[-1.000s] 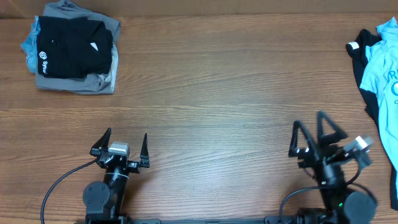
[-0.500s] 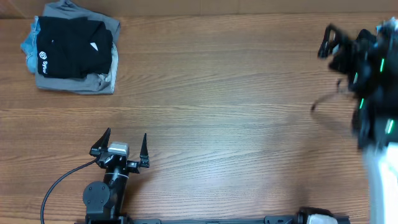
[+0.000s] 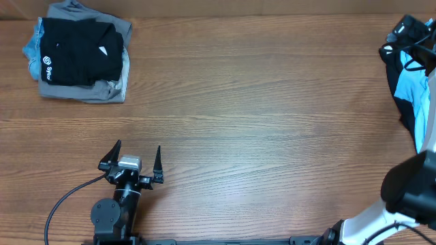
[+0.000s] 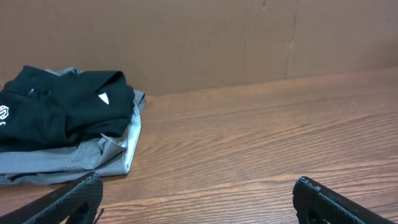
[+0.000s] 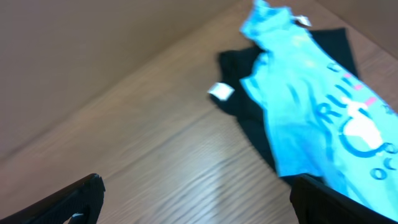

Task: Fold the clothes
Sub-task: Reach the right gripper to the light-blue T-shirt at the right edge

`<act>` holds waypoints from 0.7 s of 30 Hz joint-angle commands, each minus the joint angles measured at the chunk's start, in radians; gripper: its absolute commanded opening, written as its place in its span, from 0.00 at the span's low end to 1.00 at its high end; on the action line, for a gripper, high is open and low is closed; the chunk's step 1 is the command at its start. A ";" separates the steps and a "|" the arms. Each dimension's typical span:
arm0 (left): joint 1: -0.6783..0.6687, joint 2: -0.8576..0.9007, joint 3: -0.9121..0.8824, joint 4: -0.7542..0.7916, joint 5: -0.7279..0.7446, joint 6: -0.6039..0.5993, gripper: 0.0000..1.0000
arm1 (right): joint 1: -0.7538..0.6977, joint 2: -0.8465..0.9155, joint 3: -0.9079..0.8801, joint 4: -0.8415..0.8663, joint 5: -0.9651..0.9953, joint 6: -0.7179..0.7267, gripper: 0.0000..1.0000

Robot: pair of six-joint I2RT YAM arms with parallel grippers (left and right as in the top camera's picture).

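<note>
The wooden table (image 3: 238, 102) is bare across its middle, which is where I'd want to fold. The work in hand is fetching the next garment. My right arm is stretched to the far right edge, where the unfolded clothes lie: a light blue T-shirt (image 5: 305, 118) draped over a black garment (image 5: 239, 102). The right gripper (image 5: 196, 180) hangs above them with its fingers spread wide and nothing between them. At the far left corner sits a folded stack (image 3: 82, 61) (black on top, grey and denim-blue beneath), so I judge some pieces are already done. The left gripper (image 3: 138, 146) waits near my edge, also wide open and empty. Next I'd lower the right fingers onto an edge of the T-shirt, pinch only that layer, and draw it to the centre. A white tag (image 5: 219, 91) shows on the black garment. The shirt's dark blue lettering is too blurred to read, and so is the white logo (image 3: 49, 61) on the stack.
</note>
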State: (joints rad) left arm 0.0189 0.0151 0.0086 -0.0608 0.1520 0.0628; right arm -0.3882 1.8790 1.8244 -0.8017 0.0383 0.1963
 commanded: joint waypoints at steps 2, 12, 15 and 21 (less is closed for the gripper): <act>-0.006 -0.010 -0.004 -0.002 -0.005 0.019 1.00 | -0.019 0.115 0.032 0.018 0.083 -0.018 1.00; -0.006 -0.010 -0.004 -0.002 -0.005 0.019 1.00 | -0.036 0.293 0.032 0.114 0.252 -0.023 0.95; -0.006 -0.010 -0.004 -0.002 -0.005 0.020 1.00 | -0.047 0.326 0.032 0.151 0.264 -0.050 0.94; -0.006 -0.010 -0.004 -0.002 -0.005 0.020 1.00 | -0.084 0.387 0.032 0.174 0.249 -0.071 0.92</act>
State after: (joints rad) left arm 0.0189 0.0151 0.0086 -0.0612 0.1520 0.0628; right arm -0.4465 2.2261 1.8309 -0.6350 0.2699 0.1459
